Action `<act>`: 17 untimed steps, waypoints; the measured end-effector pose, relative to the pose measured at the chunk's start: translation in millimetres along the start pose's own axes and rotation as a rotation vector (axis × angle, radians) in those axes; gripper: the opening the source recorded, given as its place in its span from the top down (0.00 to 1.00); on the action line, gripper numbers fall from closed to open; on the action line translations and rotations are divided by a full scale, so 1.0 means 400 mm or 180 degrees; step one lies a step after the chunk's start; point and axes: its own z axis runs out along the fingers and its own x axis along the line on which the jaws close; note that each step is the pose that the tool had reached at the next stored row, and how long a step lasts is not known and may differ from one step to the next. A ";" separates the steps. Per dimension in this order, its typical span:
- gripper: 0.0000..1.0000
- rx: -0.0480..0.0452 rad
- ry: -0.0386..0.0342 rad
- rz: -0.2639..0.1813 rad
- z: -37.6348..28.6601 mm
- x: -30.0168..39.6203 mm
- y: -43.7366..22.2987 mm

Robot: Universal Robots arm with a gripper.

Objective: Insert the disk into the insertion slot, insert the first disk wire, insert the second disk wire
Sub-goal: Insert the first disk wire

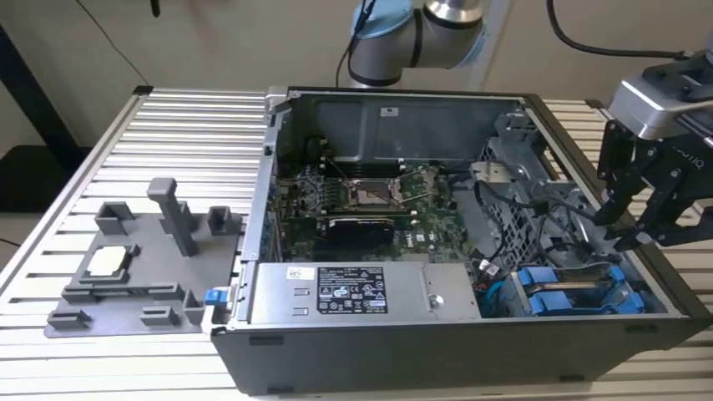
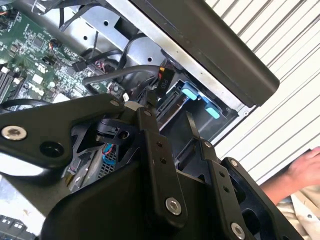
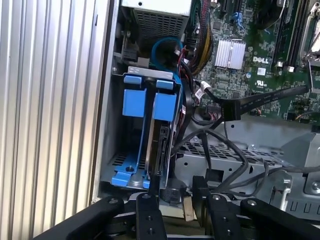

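The disk (image 3: pixel 162 142) stands edge-on in its blue carrier inside the insertion slot of the grey metal drive cage (image 3: pixel 150 71), at the case's near corner on the exterior view's right (image 1: pixel 563 296). My gripper (image 3: pixel 175 184) hovers just above the cage's open end, open, with nothing between its black fingers (image 2: pixel 150 107). In the exterior view the gripper (image 1: pixel 635 230) hangs over the case's right wall. Loose black wires (image 3: pixel 212 145) curl beside the cage, and a flat black cable ends in a connector (image 3: pixel 229 108) lying free over the metal plate.
The open computer case (image 1: pixel 468 351) holds a motherboard (image 1: pixel 368 196) and a labelled grey power-supply box (image 1: pixel 356 292). A dark grey fixture tray (image 1: pixel 134 276) lies on the slatted table at the exterior view's left. A person's hand (image 2: pixel 305 170) rests outside the case.
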 end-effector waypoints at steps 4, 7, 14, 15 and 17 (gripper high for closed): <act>0.60 -0.0001 -0.0002 -0.0039 0.001 0.002 -0.015; 0.60 -0.0001 -0.0003 -0.0053 0.002 0.003 -0.021; 0.60 -0.0002 -0.0006 -0.0098 0.005 -0.004 -0.036; 0.60 -0.0002 -0.0006 -0.0105 0.007 -0.007 -0.036; 0.60 -0.0003 -0.0007 -0.0121 0.011 -0.014 -0.038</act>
